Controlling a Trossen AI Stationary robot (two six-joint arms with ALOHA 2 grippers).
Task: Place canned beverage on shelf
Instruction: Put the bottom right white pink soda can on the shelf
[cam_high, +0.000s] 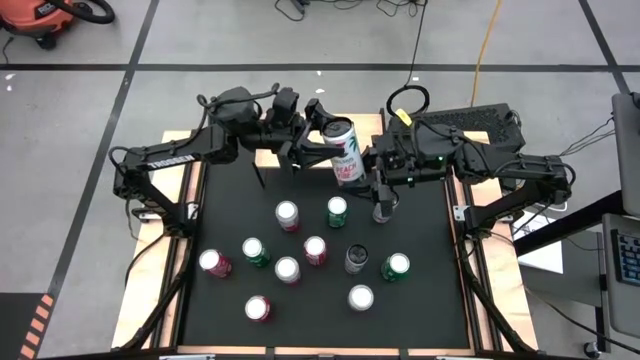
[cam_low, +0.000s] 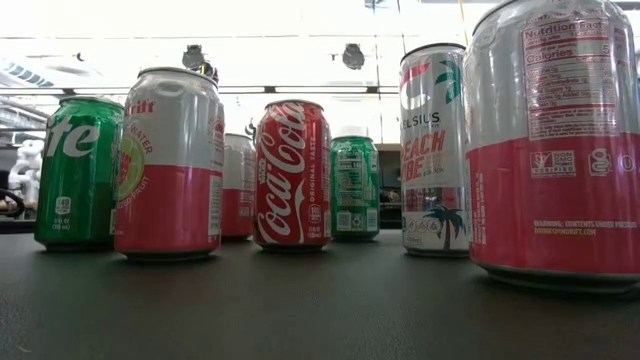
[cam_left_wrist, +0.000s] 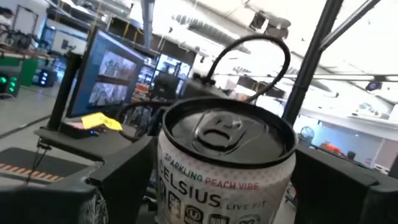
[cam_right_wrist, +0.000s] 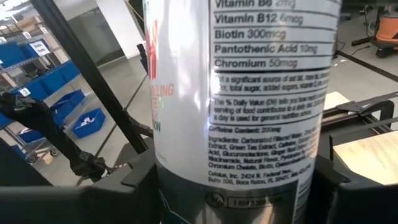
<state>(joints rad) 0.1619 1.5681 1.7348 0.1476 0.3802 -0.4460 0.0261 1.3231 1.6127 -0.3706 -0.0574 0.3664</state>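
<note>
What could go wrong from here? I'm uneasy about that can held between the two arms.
1. The Celsius can hangs tilted in the right gripper; it might slip.
2. The left gripper is closed around its top; pulling off-centre could knock it loose.
3. If dropped, it could topple the standing cans.

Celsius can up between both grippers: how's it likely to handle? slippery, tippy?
Celsius can is tall and slim with a glossy printed skin, so it's probably slick in the right gripper and apt to tip once stood up. Its tab looks unopened in the left wrist view, so likely full and heavy for its size. If laid down, it would roll.
</note>
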